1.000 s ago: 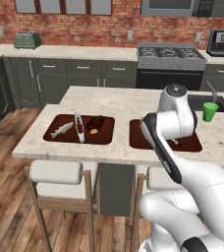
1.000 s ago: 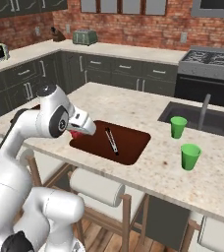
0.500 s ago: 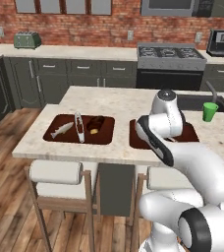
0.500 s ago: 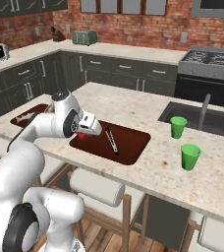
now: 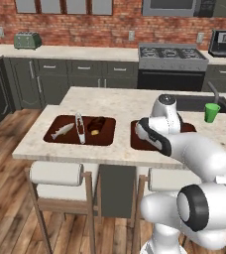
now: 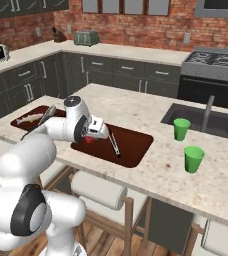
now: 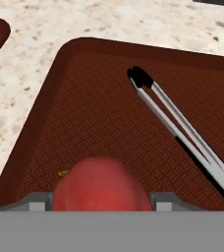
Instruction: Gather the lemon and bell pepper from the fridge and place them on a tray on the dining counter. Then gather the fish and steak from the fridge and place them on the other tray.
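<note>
The bell pepper (image 7: 100,184), judged light, glossy and slippery, is clamped across its rounded middle by the gripper (image 7: 101,199) over the near tray (image 7: 99,118) beside tongs (image 7: 180,130).

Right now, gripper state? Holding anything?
Gripper: closed on the bell pepper, low over the tray beside the tongs.
</note>
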